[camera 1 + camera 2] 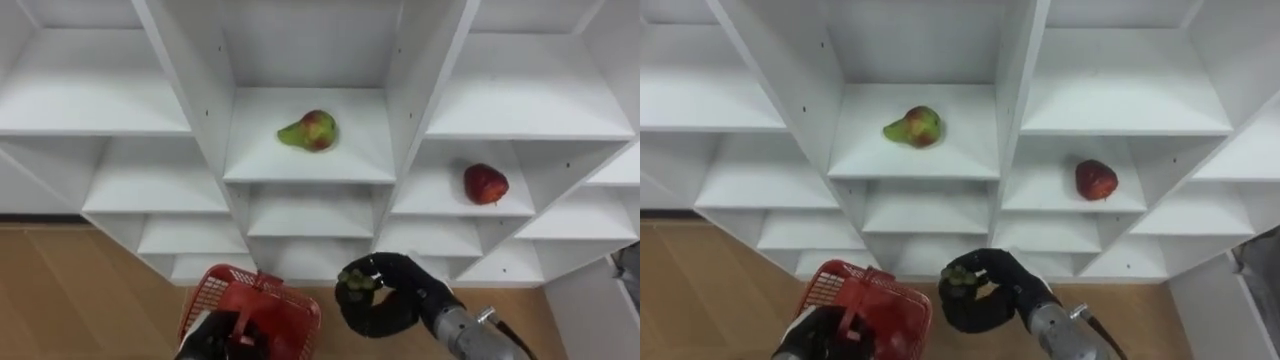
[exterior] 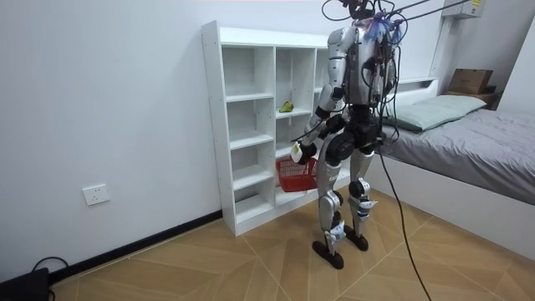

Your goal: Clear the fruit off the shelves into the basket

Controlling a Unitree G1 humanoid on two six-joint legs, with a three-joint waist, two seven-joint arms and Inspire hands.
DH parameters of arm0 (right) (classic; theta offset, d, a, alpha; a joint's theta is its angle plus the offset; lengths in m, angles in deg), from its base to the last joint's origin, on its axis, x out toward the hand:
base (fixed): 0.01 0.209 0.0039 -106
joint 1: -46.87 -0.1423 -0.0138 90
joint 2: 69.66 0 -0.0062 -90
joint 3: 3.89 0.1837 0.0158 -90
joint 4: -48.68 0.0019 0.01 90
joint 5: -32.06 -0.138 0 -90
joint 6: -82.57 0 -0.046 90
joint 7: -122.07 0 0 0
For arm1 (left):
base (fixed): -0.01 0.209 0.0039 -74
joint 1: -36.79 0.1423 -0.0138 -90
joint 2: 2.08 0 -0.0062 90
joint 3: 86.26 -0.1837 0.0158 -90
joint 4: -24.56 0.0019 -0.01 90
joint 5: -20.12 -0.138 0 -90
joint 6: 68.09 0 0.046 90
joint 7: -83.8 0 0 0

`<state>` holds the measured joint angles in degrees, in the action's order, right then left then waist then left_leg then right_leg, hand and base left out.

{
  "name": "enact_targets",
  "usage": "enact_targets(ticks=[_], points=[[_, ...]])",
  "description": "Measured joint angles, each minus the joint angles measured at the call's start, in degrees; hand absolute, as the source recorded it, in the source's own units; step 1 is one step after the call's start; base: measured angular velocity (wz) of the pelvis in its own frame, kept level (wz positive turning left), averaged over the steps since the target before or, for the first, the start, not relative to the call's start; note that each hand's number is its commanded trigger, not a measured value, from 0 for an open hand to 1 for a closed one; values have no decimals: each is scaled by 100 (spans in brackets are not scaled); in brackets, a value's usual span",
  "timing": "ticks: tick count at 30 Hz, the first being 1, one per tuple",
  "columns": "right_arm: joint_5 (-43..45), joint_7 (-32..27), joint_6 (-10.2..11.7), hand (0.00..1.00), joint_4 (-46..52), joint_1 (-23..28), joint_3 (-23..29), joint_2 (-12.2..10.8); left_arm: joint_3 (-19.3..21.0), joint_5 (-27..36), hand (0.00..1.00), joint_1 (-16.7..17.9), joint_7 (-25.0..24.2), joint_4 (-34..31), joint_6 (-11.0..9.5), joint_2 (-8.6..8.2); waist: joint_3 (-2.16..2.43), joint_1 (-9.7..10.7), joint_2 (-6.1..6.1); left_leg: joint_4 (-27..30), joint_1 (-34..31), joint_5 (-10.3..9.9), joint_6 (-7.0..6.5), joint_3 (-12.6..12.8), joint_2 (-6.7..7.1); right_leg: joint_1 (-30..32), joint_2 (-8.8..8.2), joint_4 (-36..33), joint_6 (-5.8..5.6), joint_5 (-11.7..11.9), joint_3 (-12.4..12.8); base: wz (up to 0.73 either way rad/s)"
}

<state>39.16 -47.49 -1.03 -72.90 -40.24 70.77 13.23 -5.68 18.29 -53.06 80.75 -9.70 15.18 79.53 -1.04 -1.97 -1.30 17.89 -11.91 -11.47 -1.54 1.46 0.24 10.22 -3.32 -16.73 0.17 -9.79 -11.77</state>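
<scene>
A green-and-red pear (image 1: 308, 131) lies on the middle shelf of the white closet (image 1: 310, 165). On a lower shelf to its right rests a red apple (image 1: 485, 184). My right hand (image 1: 395, 300) is low in front of the shelves, fingers curled round a small dark-green fruit (image 1: 357, 285), just right of the red basket (image 1: 215, 288). The basket hangs at the lower left from my left hand (image 1: 207, 340), which is shut on its handle. In the room view I stand upright close to the closet (image 2: 251, 125), the basket (image 2: 297, 173) below hip height.
The closet has many open white compartments, with wooden floor (image 1: 80, 290) under it. In the room view a bed (image 2: 476, 150) stands behind me on the room view's right, and a wall socket (image 2: 96, 195) sits low on the wall.
</scene>
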Motion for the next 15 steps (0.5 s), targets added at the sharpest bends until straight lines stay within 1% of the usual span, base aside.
enact_targets(ticks=[3,7,11,15], points=[[25,-180,33,100,-281,-195,-110,9,-41,5,100,-73,-3,-2,-9,-4,2,-4,0,-5,-155,32,-5,11,-5,182,-10,-34,7,6,9,0],[98,-408,114,100,-377,-422,-250,6,-143,8,100,-234,-19,-2,-98,-28,-5,-21,15,14,-413,78,-3,17,-10,483,-34,-118,15,9,5,0],[88,-626,173,100,-600,-656,-389,-14,-217,11,100,-385,-11,57,-112,-93,-7,-22,15,23,-512,78,-3,19,-15,571,-34,-119,18,11,-2,0],[61,-842,238,100,-952,-835,-481,-47,-250,13,100,-500,1,74,-122,-150,-10,-63,20,-29,-505,78,-3,22,-19,589,-32,-102,17,11,8,-1]])
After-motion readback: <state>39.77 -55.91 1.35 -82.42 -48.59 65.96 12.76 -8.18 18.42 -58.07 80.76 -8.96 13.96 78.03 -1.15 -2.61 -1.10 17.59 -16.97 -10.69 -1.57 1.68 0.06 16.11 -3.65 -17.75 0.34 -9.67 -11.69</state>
